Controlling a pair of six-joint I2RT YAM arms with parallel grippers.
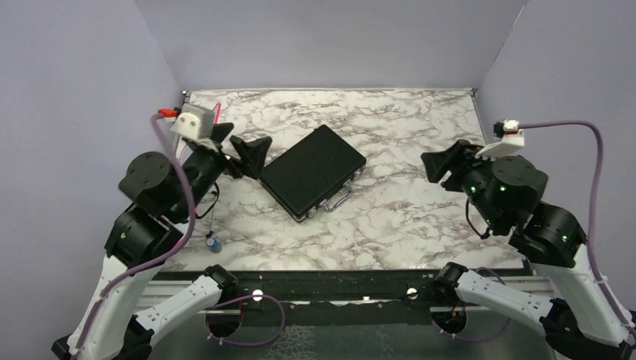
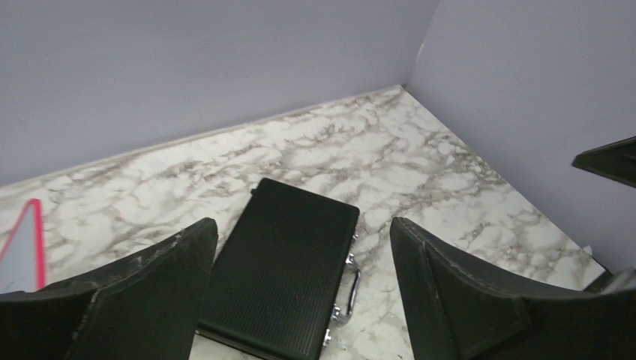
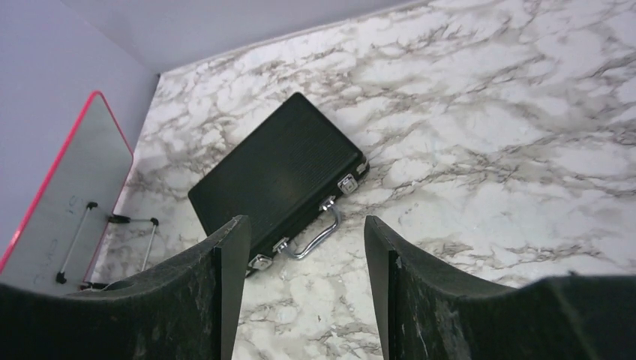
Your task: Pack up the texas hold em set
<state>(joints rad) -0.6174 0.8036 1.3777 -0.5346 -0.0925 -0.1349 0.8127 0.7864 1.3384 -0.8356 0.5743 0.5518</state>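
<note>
The case (image 1: 313, 172) is down on the table (image 1: 420, 232), lid shut, lying flat, a touch left of centre and turned on a diagonal. Its metal handle (image 1: 337, 199) sticks out from the near-right edge, with a silver latch on either side, plain to see from the right wrist. That handle side faces the right arm.

Over to the left gripper (image 1: 259, 157): it hovers just beside the case's left corner, fingers (image 2: 150, 300) spread wide, nothing between them. From its own camera the case lies below, framed in the gap between the two black fingers, untouched.

Now the right gripper (image 1: 433, 171): it hangs well apart from the case on the right side of the table, pointing back towards it. Its fingers (image 3: 202, 300) are parted too, a narrower gap than on the left, and empty.

At the far left, by the wall, the board (image 3: 67, 195) shows its red rim. Near the front left edge lies the tool (image 1: 214, 244), blue end towards the front, close under the left arm.
</note>
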